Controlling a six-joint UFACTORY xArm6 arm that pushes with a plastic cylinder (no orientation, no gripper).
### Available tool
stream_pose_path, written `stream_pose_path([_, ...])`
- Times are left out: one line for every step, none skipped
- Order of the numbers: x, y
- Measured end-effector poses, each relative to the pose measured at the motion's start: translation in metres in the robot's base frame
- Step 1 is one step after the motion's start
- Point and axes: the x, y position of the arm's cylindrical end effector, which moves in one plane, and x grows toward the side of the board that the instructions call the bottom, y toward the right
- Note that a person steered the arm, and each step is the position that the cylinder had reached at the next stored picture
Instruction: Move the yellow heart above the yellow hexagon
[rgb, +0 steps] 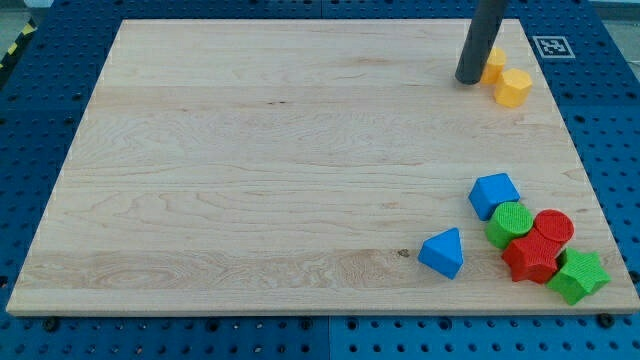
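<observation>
**Yellow pair, upper right of board**

Yellow heart (493, 65) half hidden behind the rod, shape hard to read. Yellow hexagon (514, 87) just lower-right, touching or nearly. My tip (467, 80) just left of the heart. No jaws: bare rod.

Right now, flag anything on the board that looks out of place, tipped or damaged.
Nothing stands out. Every block sits flat on the wooden board. My tip rests beside the yellow heart, with the yellow hexagon just below it. The other blocks crowd the view's bottom right, none tipped.
</observation>
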Motion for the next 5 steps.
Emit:
stream_pose_path([-0.005,0.002])
stream_pose_path([0.005,-0.023])
stream_pose_path([0.050,-0.051])
stream_pose_path([0.114,-0.068])
stream_pose_path([0.183,-0.084])
